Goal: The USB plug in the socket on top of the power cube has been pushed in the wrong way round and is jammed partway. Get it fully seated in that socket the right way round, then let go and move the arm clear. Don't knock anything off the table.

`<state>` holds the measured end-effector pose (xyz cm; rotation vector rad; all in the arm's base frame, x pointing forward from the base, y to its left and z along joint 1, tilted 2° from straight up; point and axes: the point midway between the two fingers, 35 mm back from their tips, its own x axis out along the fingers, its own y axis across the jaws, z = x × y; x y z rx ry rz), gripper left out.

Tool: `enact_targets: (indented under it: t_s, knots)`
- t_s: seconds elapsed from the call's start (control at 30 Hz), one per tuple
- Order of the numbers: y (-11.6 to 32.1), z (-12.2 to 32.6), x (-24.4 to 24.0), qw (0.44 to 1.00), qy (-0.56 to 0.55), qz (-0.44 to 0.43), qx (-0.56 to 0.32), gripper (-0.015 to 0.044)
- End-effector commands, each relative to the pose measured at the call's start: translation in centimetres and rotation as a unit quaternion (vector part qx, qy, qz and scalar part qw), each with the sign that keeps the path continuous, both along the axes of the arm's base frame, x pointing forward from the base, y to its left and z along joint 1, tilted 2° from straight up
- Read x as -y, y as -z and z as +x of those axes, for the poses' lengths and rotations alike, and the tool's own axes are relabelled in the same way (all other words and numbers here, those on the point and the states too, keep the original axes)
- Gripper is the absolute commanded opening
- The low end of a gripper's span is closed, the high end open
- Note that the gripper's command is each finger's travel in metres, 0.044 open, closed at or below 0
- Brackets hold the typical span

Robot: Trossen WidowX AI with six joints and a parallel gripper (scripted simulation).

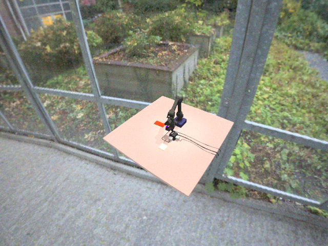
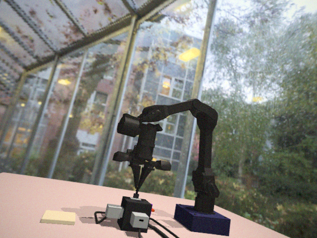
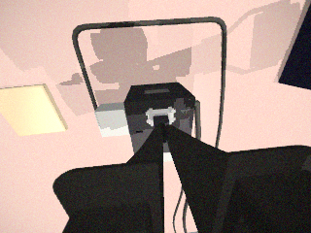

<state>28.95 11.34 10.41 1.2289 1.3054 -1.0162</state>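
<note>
The black power cube (image 1: 173, 136) (image 2: 129, 215) (image 3: 138, 106) stands upright on the table. A pale socket (image 2: 134, 198) (image 3: 152, 117) is on its top. The small dark USB plug (image 2: 136, 195) (image 3: 161, 117) stands upright at that socket, with its body above the cube's top face. My gripper (image 2: 137, 190) (image 3: 162, 129) points down from above and is shut on the plug's upper end. How deep the plug sits and which way round it is cannot be told; the fingers hide part of it.
Light grey adapters (image 2: 114, 211) (image 2: 138, 220) (image 3: 112, 120) stick out of the cube's sides, with black cables (image 1: 197, 143) (image 3: 151, 22) running over the table. A cream pad (image 1: 162, 146) (image 2: 58, 217) (image 3: 31, 109), a red patch (image 1: 159, 123) and the arm's dark blue base (image 1: 181, 122) (image 2: 202, 222) are nearby.
</note>
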Motion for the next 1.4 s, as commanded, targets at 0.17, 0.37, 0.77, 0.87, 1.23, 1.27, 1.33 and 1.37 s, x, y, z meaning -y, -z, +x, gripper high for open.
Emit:
enact_targets:
  t_s: [0.17,0.37,0.77,0.87,1.23,1.27,1.33,1.37]
  knots:
    - [0.38,-0.04,-0.04,1.0,-0.002,0.0,-0.003,0.0]
    - [0.4,-0.04,-0.04,1.0,-0.002,0.0,-0.003,0.0]
    - [0.4,-0.04,-0.04,1.0,-0.002,0.0,-0.003,0.0]
    - [0.4,-0.04,-0.04,1.0,-0.002,0.0,-0.003,0.0]
    - [0.13,-0.01,-0.03,1.0,0.0,0.001,0.0,0.0026]
    - [0.13,-0.01,-0.03,1.0,0.0,0.001,0.0,0.0053]
    - [0.13,-0.01,-0.03,1.0,0.0,0.001,0.0,0.0095]
    - [0.13,-0.01,-0.03,1.0,0.0,0.001,0.0,0.0095]
